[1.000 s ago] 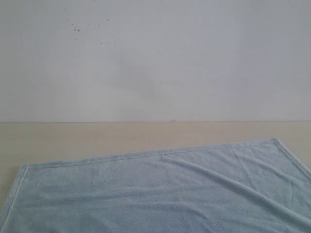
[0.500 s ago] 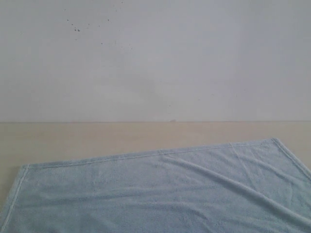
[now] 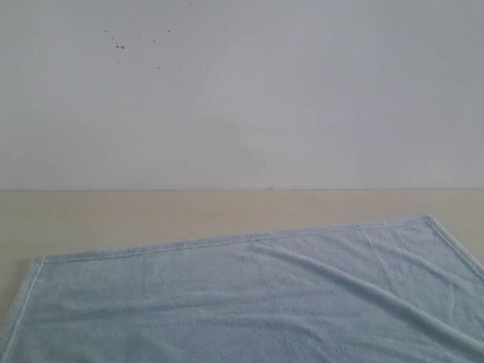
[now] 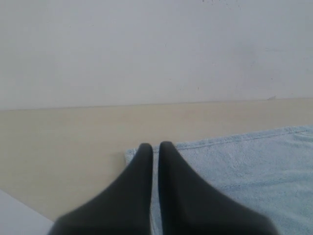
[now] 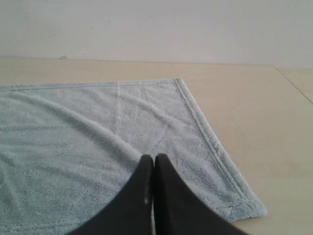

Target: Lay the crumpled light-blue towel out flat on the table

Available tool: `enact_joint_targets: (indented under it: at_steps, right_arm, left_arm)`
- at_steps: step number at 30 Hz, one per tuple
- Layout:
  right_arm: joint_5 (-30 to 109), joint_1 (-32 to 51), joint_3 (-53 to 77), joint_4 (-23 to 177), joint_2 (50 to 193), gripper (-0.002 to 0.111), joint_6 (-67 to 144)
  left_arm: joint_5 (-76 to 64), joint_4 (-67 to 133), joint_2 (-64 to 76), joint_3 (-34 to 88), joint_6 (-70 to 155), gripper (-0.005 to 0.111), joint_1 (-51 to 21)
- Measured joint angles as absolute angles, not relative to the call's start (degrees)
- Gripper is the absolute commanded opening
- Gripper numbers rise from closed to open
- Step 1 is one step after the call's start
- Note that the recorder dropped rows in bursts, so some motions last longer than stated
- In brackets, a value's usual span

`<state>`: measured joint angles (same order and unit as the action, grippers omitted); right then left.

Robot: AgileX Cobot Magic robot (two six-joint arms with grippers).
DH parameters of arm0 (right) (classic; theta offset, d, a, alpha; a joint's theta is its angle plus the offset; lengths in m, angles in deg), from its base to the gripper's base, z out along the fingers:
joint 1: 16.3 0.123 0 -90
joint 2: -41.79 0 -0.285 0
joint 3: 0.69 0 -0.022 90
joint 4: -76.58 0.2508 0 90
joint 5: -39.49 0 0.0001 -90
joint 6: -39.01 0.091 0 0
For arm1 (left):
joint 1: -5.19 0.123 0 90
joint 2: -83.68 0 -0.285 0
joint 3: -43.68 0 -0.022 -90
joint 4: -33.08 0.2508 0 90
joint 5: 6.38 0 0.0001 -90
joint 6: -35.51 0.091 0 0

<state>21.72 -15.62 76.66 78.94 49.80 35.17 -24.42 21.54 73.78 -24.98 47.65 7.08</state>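
Starting on the left: the black two-fingered left gripper (image 4: 154,146) has its fingers pressed together with nothing pinched that I can see. It's held high and back from the far left corner of the big pale-blue fluffy terry towel (image 3: 249,302), which lies opened out on the broad, smooth, pale beige table (image 3: 151,212), well short of the white speckled wall (image 3: 242,91). The risk there, I reckon, is that if those closed tips drop or drag sideways, the fluffy pile catches and the corner folds under or bunches up. Across the middle, a long soft ridge (image 3: 355,283) runs slantwise through the cloth toward the right, so it isn't truly flat yet. Pulling on one side only would probably skew the whole towel rather than smooth that ridge out. Over on the right, the black right gripper (image 5: 153,157) is squeezed together too, empty as far as I can tell, above the cloth just inside the stitched right hem (image 5: 210,142). A sloppy pinch there could grab a hump of terry instead of the edge and make a fresh wrinkle.
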Motion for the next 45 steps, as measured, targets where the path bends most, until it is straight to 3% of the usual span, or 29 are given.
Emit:
enact_joint_targets:
  at_steps: [12, 45]
  right_arm:
    - [21.76, -15.62, 76.66, 78.85, 49.8, 0.0, 35.29]
    - [21.76, -15.62, 76.66, 78.85, 49.8, 0.0, 35.29]
  left_arm:
    - [-24.56, 21.67, 75.39, -33.17, 47.65, 0.004, 7.08]
    - [-23.96, 21.9, 75.71, -33.33, 47.65, 0.004, 7.08]
